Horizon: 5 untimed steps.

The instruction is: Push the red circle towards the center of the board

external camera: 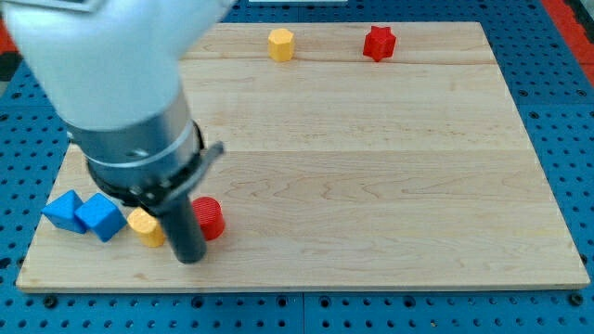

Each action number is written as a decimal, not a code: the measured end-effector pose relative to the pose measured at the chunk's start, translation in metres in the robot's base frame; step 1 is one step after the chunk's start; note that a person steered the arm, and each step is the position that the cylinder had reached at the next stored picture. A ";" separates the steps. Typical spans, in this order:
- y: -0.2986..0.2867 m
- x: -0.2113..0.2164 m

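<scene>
The red circle (210, 218) lies on the wooden board (371, 167) near the view's bottom left. My tip (190, 257) is at the end of the dark rod, just left of and below the red circle, touching or nearly touching its left side. A yellow block (145, 225) sits right to the left of the rod. The arm's large grey body hides the board's upper left part.
Two blue blocks (63, 211) (100, 217) lie left of the yellow block near the board's left edge. A yellow hexagon (280, 44) and a red star (379, 43) sit near the view's top edge. Blue pegboard surrounds the board.
</scene>
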<state>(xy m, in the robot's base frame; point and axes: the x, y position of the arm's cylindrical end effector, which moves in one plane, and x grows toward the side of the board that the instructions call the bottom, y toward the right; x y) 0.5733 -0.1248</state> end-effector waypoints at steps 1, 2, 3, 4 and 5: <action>0.014 -0.010; 0.041 -0.052; 0.041 -0.118; 0.010 -0.149; 0.104 -0.155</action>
